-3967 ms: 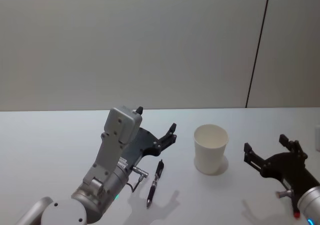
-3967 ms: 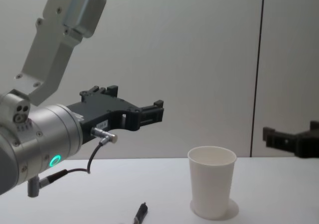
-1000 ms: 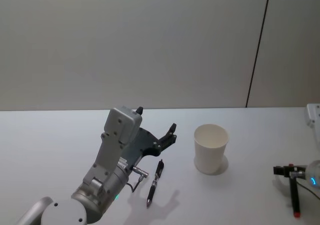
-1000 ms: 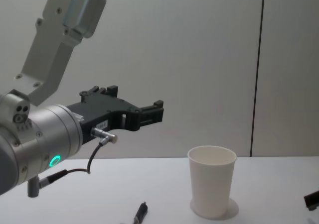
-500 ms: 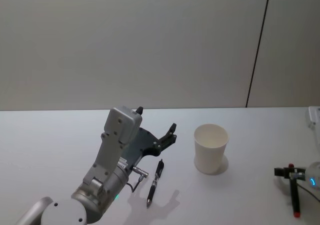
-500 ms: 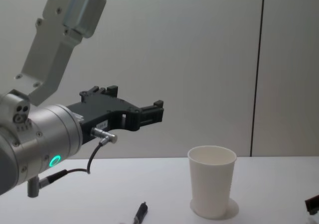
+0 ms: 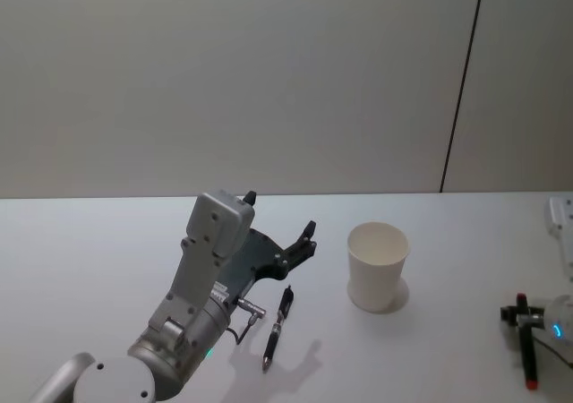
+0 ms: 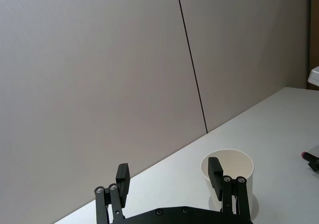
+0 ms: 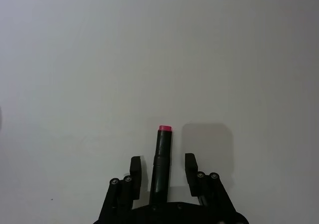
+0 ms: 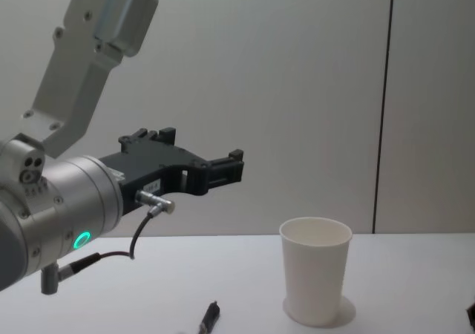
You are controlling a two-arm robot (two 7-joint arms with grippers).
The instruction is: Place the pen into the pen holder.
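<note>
A black pen with a pink end (image 9: 162,154) lies flat on the white table at the far right (image 7: 529,358). My right gripper (image 9: 162,164) points down over it, open, one finger on each side of the barrel with small gaps; it shows at the right edge of the head view (image 7: 522,316). The pen holder (image 7: 377,266) is a white paper cup standing upright mid-table (image 10: 315,280) (image 8: 234,160). A second black pen (image 7: 277,327) lies left of the cup. My left gripper (image 7: 280,212) hovers open above that pen (image 8: 168,169), holding nothing.
The white table (image 7: 89,269) meets a plain grey wall with a dark vertical seam (image 7: 461,90). The left forearm (image 10: 67,208) looms large in the chest view. Bare tabletop lies between the cup and the right gripper.
Four seconds ago my right gripper hung raised near the cup; it now sits low at the far right, straddling the pink-ended pen, edging slightly right over the last second. The left arm has stayed still.
</note>
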